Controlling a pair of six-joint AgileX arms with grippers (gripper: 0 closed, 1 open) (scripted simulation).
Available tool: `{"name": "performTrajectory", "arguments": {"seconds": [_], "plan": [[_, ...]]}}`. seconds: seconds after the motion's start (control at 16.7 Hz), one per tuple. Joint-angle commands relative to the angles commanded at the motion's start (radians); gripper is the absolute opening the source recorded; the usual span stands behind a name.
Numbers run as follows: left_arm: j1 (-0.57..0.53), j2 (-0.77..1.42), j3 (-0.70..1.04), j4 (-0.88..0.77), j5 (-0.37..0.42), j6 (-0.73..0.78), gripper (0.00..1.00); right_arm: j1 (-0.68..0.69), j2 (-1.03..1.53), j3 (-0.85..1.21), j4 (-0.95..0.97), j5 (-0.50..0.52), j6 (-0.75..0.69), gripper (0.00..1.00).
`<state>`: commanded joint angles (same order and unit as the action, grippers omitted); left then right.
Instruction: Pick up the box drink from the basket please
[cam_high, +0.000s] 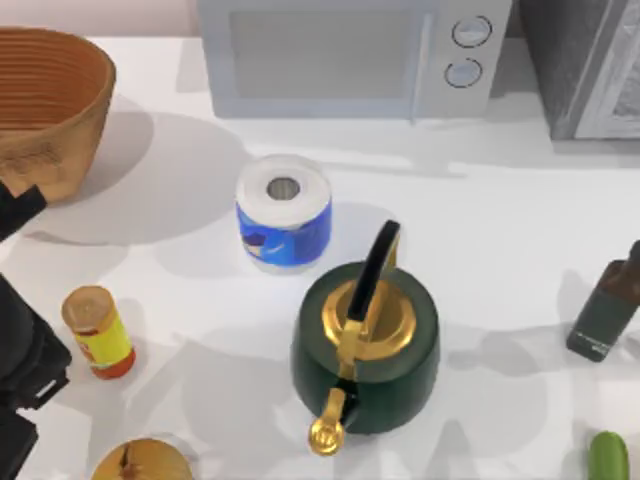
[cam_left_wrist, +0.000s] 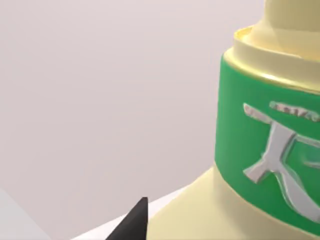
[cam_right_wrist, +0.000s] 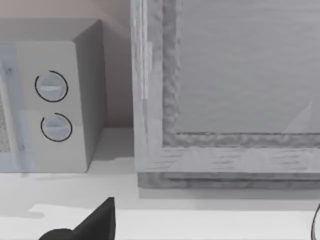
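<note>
The box drink (cam_left_wrist: 260, 150) is pale yellow with a green band and a silver mark. It sits very close in the left wrist view, with the plain wall behind it. My left gripper (cam_left_wrist: 144, 227) is shut on it, and one dark fingertip (cam_left_wrist: 135, 222) shows beside its base. The left arm (cam_high: 20, 350) is at the table's left edge, below the basket. The wicker basket (cam_high: 45, 110) stands at the far left corner, and its ribbed inside looks bare. My right gripper (cam_right_wrist: 95, 225) is parked facing the microwave and a grey cabinet.
A green kettle (cam_high: 365, 345) with gold trim stands mid-table. Behind it is a blue-wrapped paper roll (cam_high: 284, 210). A yellow bottle with a tan cap (cam_high: 98, 332) is near the left arm. The microwave (cam_high: 350, 55) and grey cabinet (cam_high: 590, 60) line the back. A dark bottle (cam_high: 608, 310) stands at the right.
</note>
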<state>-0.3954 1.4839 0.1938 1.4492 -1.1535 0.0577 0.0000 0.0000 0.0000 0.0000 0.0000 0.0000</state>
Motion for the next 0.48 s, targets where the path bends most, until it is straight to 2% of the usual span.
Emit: {"name": "performTrajectory", "arguments": {"seconds": [0.18,0.48], "plan": [[-0.019,0.076,-0.017,0.007,0.033,0.007,0.0,0.0,0.0,0.0,0.0,0.0,0.0,1.0],[-0.023,0.083,-0.019,0.009,0.035,0.008,0.0,0.0,0.0,0.0,0.0,0.0,0.0,1.0]]}}
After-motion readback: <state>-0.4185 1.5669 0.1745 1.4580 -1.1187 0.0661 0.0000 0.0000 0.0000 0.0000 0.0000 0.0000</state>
